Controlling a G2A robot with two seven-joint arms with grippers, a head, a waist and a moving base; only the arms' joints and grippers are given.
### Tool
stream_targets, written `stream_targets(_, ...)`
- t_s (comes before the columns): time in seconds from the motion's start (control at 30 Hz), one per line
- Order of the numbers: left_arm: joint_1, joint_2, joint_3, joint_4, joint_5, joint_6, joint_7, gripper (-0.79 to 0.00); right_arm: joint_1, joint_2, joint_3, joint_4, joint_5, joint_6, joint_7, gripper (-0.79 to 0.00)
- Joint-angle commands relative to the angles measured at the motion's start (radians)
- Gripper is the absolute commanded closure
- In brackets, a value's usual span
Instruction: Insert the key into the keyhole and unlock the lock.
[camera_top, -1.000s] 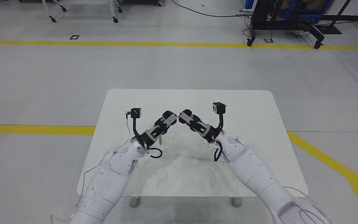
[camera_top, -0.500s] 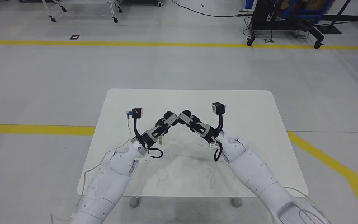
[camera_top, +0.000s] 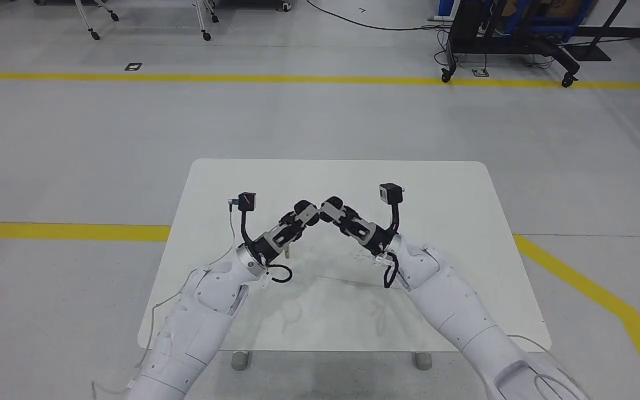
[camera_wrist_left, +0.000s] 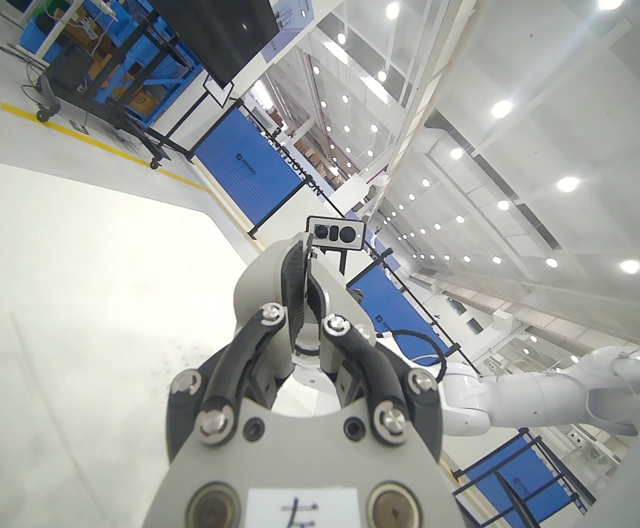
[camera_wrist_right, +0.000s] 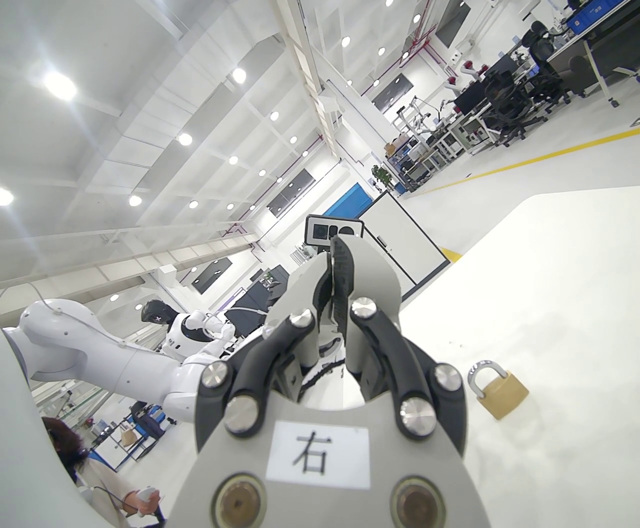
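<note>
Left gripper (camera_wrist_left: 306, 250) and right gripper (camera_wrist_right: 334, 248): fingers clenched, tips almost meeting above the white table (camera_top: 450, 195). Brass padlock (camera_wrist_right: 497, 395) lies flat on the table below the left gripper. Beyond: grey floor, yellow line (camera_top: 300, 77), wheeled rack (camera_top: 510, 45).

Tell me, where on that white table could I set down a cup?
On the table, the strip along the far edge is bare, and so are both side ends. The middle is crowded: the left gripper and right gripper stand tip to tip there, and the padlock lies near the left one.
</note>
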Motion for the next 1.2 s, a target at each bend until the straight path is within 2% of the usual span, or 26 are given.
stream_targets(0.0, 0.001, 0.000, 0.000, -0.001, 0.003, -0.001, 0.003, 0.000, 0.001, 0.000, 0.004, 0.000, -0.006, 0.000, -0.002, -0.785)
stream_targets(0.67, 0.009, -0.001, -0.007, -0.009, 0.005, 0.014, 0.036, 0.000, 0.002, 0.000, 0.013, -0.001, -0.022, 0.002, -0.011, -0.785)
stream_targets(0.77, 0.016, 0.001, -0.010, -0.026, 0.009, 0.028, 0.029, 0.000, 0.007, 0.022, 0.071, 0.003, -0.138, 0.004, 0.001, -0.785)
stream_targets(0.9, 0.016, 0.008, -0.026, -0.037, 0.043, 0.024, -0.001, 0.000, 0.017, 0.075, 0.158, -0.059, -0.312, 0.000, 0.160, -0.785)
stream_targets(1.13, 0.016, 0.025, -0.043, -0.071, 0.119, -0.028, -0.109, 0.000, -0.043, 0.148, 0.234, -0.205, -0.159, 0.000, 0.452, -0.785)
stream_targets(1.17, 0.019, 0.026, -0.045, -0.072, 0.112, -0.032, -0.110, 0.000, -0.049, 0.153, 0.235, -0.217, -0.127, 0.000, 0.473, -0.686)
